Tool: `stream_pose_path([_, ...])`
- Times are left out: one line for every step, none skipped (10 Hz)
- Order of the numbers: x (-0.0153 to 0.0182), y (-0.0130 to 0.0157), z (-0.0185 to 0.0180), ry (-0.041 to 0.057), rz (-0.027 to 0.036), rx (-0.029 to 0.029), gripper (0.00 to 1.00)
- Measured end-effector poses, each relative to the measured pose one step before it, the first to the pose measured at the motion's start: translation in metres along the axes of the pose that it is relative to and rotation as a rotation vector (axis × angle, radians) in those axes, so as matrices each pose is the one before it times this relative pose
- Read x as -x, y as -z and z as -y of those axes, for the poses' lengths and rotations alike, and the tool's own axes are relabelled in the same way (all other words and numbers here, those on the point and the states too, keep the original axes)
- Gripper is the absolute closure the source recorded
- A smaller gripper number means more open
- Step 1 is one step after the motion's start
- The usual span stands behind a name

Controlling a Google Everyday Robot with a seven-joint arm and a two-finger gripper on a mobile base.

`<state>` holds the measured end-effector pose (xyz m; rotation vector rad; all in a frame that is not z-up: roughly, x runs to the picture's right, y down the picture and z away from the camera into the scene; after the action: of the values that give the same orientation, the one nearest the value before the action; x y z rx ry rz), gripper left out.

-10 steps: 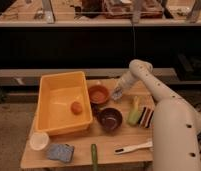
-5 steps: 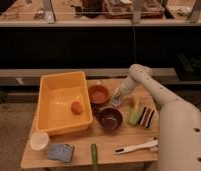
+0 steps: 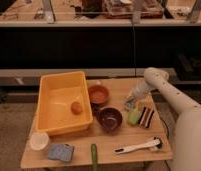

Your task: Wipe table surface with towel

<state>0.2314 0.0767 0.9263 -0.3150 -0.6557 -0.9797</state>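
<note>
The towel (image 3: 129,105) is sitting bunched up on the bench (image 3: 119,86), over on its right side, and it is touching the wood. The pincer (image 3: 132,99) is pressing down on top of it with its fingers squeezed tight together, and a bit of the cloth seems to be pinched between them. The white arm is reaching in from the right.

Things are crowding the towel. The yellow-green sponge (image 3: 134,116) is lying just beside it toward the front, with a striped block (image 3: 147,116) next to that. 2 bowls are sitting near on the left: an orange bowl (image 3: 99,93) and a dark bowl (image 3: 110,119). The yellow tub (image 3: 62,100) is filling the left side, well apart.

I am thinking the wiping is going to be tricky here. A wide swipe to the left or the front is likely to bump a bowl or shove the sponge. If the pinch is only catching a thin fold, the towel is likely to slip out.
</note>
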Motion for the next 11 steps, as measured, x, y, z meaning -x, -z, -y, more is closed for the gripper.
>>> stream_pose_path([-0.00819,0.00466,-0.01117,-0.02731,-0.02015,0.01418,0.96])
stream_pose_path([-0.01087,0.0028,-0.00444,-0.01987,-0.01887,0.00925,0.96])
stream_pose_path([-0.01364,0.00155,0.00254,-0.00991,-0.0149,0.00704,0.96])
stream_pose_path([-0.01451,-0.00006,0.00842,-0.00359,-0.01202,0.00848,0.96])
stream_pose_path([-0.01355,-0.00222,0.01155,0.0078,-0.00925,0.00973,0.96])
stream_pose_path([-0.01414,-0.0078,0.02435,0.01698,-0.00252,0.00781,0.96])
stream_pose_path([-0.00271,-0.00719,0.01471,0.00951,0.00801,0.00091,0.96])
stream_pose_path([0.00104,-0.00913,0.01488,0.00967,0.01499,-0.00537,0.96])
stream_pose_path([0.00516,-0.01132,0.01433,0.0142,0.02102,-0.01283,0.96])
stream_pose_path([0.01142,-0.0106,0.0169,0.02521,0.02591,-0.02231,0.96])
stream_pose_path([0.01042,-0.00596,0.01236,0.02836,0.01667,-0.02492,0.96])
